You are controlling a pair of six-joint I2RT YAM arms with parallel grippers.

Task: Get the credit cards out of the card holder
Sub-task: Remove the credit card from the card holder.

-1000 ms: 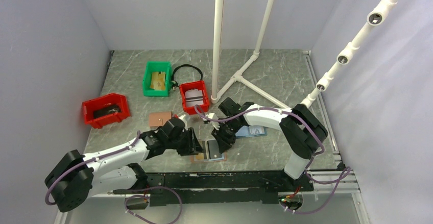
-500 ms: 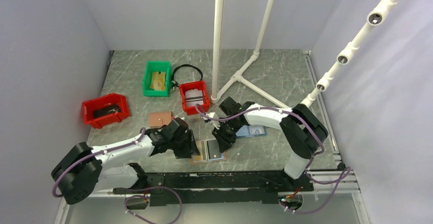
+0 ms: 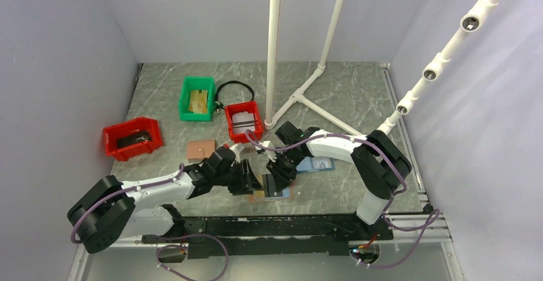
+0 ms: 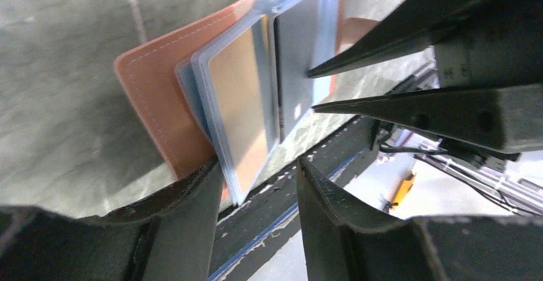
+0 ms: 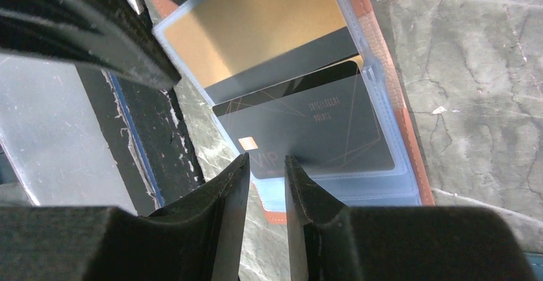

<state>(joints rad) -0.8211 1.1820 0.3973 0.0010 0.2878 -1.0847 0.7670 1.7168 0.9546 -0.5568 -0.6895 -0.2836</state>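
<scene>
A green bin (image 3: 185, 100), black cable loop (image 3: 234, 82) and red bin (image 3: 246, 137) sit together, a second red bin (image 3: 136, 151) farther left.

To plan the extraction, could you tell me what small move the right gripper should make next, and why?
Probably close the right gripper on the near edge of the dark grey rectangular card: its slightly parted fingertips sit right at that edge, while the blue sleeve edge of the open brown leather-look card holder lies between the open fingers of the left gripper.
</scene>
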